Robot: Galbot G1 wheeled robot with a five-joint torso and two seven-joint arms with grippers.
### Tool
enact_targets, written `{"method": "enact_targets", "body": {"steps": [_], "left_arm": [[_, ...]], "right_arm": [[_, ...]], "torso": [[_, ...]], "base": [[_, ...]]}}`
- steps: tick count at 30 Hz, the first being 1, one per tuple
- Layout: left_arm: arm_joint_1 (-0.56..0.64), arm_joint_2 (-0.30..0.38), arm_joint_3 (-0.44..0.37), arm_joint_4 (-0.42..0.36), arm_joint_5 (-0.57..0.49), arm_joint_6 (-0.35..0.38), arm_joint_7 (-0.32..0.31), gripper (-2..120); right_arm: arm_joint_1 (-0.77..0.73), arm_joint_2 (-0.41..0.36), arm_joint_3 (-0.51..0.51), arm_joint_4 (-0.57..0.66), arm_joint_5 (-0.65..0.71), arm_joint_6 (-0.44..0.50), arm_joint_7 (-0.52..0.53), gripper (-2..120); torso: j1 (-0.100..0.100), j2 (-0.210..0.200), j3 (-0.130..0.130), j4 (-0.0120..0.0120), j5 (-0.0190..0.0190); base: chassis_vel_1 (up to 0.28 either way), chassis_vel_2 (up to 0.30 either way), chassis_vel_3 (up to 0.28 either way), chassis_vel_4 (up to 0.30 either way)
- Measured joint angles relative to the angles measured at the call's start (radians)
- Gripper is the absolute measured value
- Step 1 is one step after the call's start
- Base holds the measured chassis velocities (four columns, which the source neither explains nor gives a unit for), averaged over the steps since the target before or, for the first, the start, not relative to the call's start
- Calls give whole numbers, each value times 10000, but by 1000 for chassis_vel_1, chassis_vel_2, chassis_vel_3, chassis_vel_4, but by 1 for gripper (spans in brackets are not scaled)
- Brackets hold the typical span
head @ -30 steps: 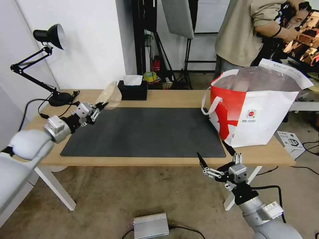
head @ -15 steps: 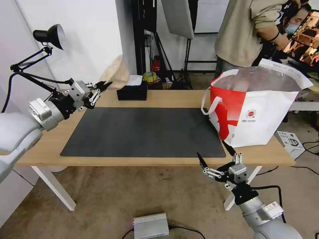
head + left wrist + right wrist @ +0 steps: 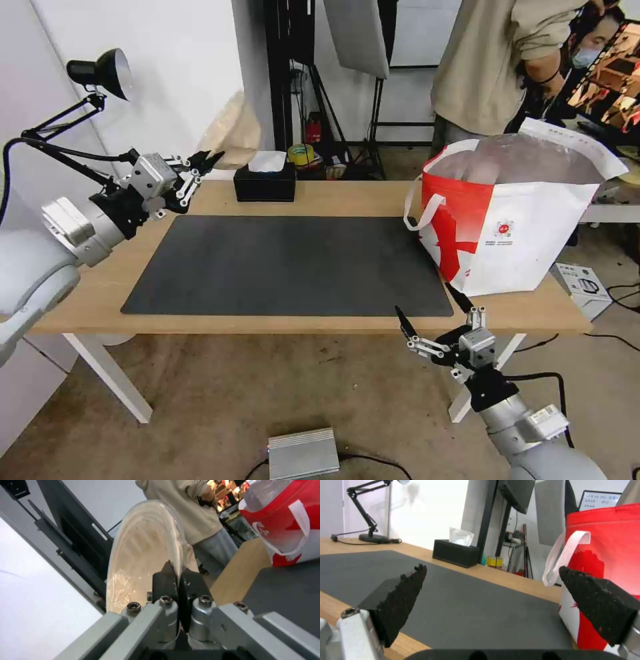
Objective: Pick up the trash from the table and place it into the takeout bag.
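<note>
While the left gripper (image 3: pixel 208 162) is pinching the rim of the tan dome-shaped paper bowl (image 3: pixel 230 131) between narrow, clamped fingers, it is holding that bowl in the air over the far left corner of the table (image 3: pixel 347 197), at about ten o'clock from the dark grey mat (image 3: pixel 287 263). Compared with a second ago, the arm is carrying the bowl noticeably higher and a little further back: the bowl was hanging low just above the wood near the black tissue box (image 3: pixel 265 181), and now it is showing against the white wall above that box, tipped on edge with its open side facing away from the bag. In the left wrist view the bowl's rim (image 3: pixel 173 555) is sitting squarely between the two dark pads (image 3: pixel 165 580), so the grip is looking secure. The takeout bag (image 3: pixel 513 220) is standing at the table's right end, roughly three o'clock from the mat and well apart from the bowl, its silver-lined mouth open. The right gripper (image 3: pixel 433 313) is waiting below the near table edge at about five o'clock, jaws spread wide and empty, unmoved over the last second. With nothing else left on the mat, this is probably the last piece, lifted clear and ready for the traverse to the bag
</note>
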Motion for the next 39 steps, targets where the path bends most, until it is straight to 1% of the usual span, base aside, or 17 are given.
{"method": "enact_targets", "body": {"steps": [2, 3, 5, 6, 9, 10, 11, 12, 14, 15, 18, 19, 20, 23, 33, 37, 39], "left_arm": [[-87, -23, 102, 26, 6, -2, -10, 0], [-660, -185, 764, 200, 53, -12, -75, 0], [-1303, -395, 1444, 390, 135, -19, -103, 0], [-1303, -395, 1444, 390, 135, -19, -103, 0], [-2762, -935, 3008, 901, 330, -21, -107, 0], [-2762, -935, 3008, 901, 330, -21, -107, 0], [-2955, -1009, 3195, 970, 349, -21, -107, 0], [-3445, -1235, 3663, 1162, 401, -22, -107, 0], [-4036, -1561, 4175, 1435, 474, -21, -93, 0], [-4036, -1561, 4175, 1435, 474, -21, -93, 0], [-4795, -1978, 4864, 1772, 534, -33, -57, 0], [-4795, -1978, 4864, 1772, 534, -33, -57, 0], [-5123, -2159, 5159, 1894, 546, -38, -45, 0], [-5706, -2552, 5662, 2185, 599, -44, -39, 0], [-6363, -3187, 6267, 2660, 709, -47, -31, 0], [-6871, -3643, 6696, 2963, 779, -46, -30, 0], [-6924, -3687, 6745, 3000, 784, -46, -30, 0]], "right_arm": [[0, 0, 1, 0, 0, 0, 0, 100], [0, 0, 1, 0, 0, 0, 0, 100], [1, 0, 0, 0, 0, 0, 0, 100], [1, 0, 0, 0, 0, 0, 0, 100], [0, -1, 1, 0, 0, 0, 0, 100], [0, -1, 1, 0, 0, 0, 0, 100], [0, 0, 1, 0, 0, 0, 1, 100], [0, 0, 0, 0, 0, 0, 0, 100], [0, -1, 1, 0, 0, 0, 0, 100], [0, -1, 1, 0, 0, 0, 0, 100], [0, 0, 1, 0, 0, 0, 1, 100], [0, 0, 1, 0, 0, 0, 1, 100], [0, -1, 1, 0, 0, 0, 0, 100], [0, 0, 1, 0, 0, 0, 0, 100], [0, 0, 1, 0, 0, 0, 0, 100], [0, -1, 1, 0, 0, 0, 0, 100], [0, -1, 1, 0, 0, -1, 0, 100]], "torso": [[0, 0, 0, 0, 0], [1, 1, 0, -2, 0], [1, 0, 1, -2, 0], [1, 0, 1, -2, 0], [1, 0, 1, -3, -2], [1, 0, 1, -3, -2], [1, 0, 1, -4, 0], [1, 0, 1, -4, 2], [1, 0, 2, -3, 2], [1, 0, 2, -3, 2], [1, -1, 1, -2, -1], [1, -1, 1, -2, -1], [1, 0, 1, -3, 0], [1, 0, 1, -4, 2], [2, 0, 2, -1, 0], [2, -1, 1, -2, 2], [1, -1, 1, -2, 2]], "base": [[0, 0, 0, 0], [0, 0, 0, 0], [0, 0, 0, 0], [0, 0, 0, 0], [0, 0, 0, 0], [0, 0, 0, 0], [0, 0, 0, 0], [0, 0, 0, 0], [0, 0, 0, 0], [0, 0, 0, 0], [0, 0, 0, 0], [0, 0, 0, 0], [0, 0, 0, 0], [0, 0, 0, 0], [0, 0, 0, 0], [0, 0, 0, 0], [0, 0, 0, 0]]}}
